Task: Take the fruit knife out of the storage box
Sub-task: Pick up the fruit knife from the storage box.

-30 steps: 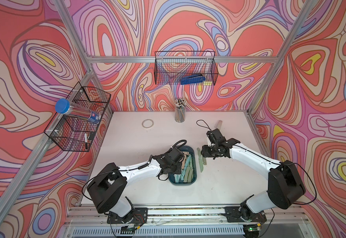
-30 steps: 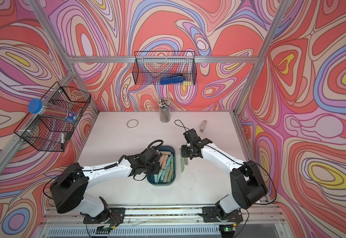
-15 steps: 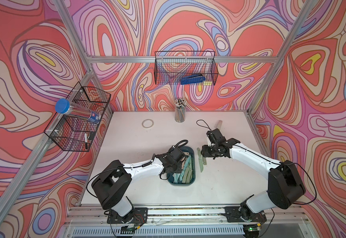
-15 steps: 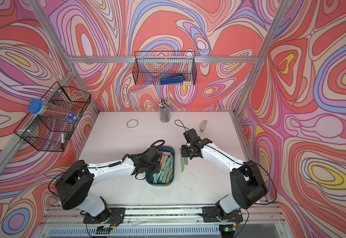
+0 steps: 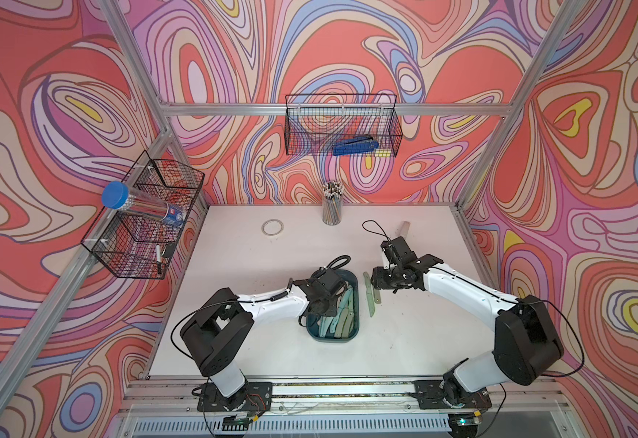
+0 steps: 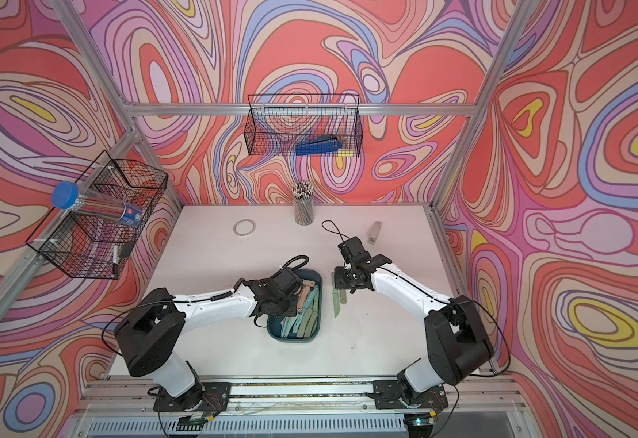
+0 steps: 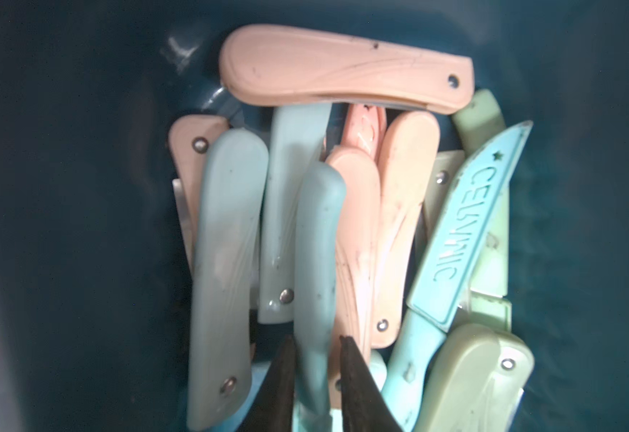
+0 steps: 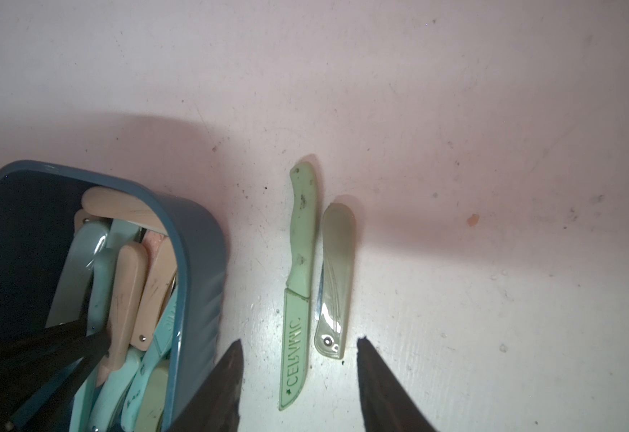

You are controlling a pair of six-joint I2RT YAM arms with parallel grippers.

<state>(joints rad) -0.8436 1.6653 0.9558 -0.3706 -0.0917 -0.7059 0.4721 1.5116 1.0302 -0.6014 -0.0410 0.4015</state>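
Observation:
The dark teal storage box sits mid-table, filled with several pastel fruit knives, some folded and some sheathed. My left gripper reaches down into the box and is closing around the handle of a pale teal knife lying in the pile. Just right of the box, my right gripper hangs open over two green knives on the table, one sheathed and one folded. Nothing is between its fingers.
A cup of pencils, a tape ring and a small grey block stand toward the back of the white table. Black wire baskets hang on the back wall and the left wall.
My left gripper has shifted slightly inside the box and is closing around the pale teal knife handle. The right arm has not moved.

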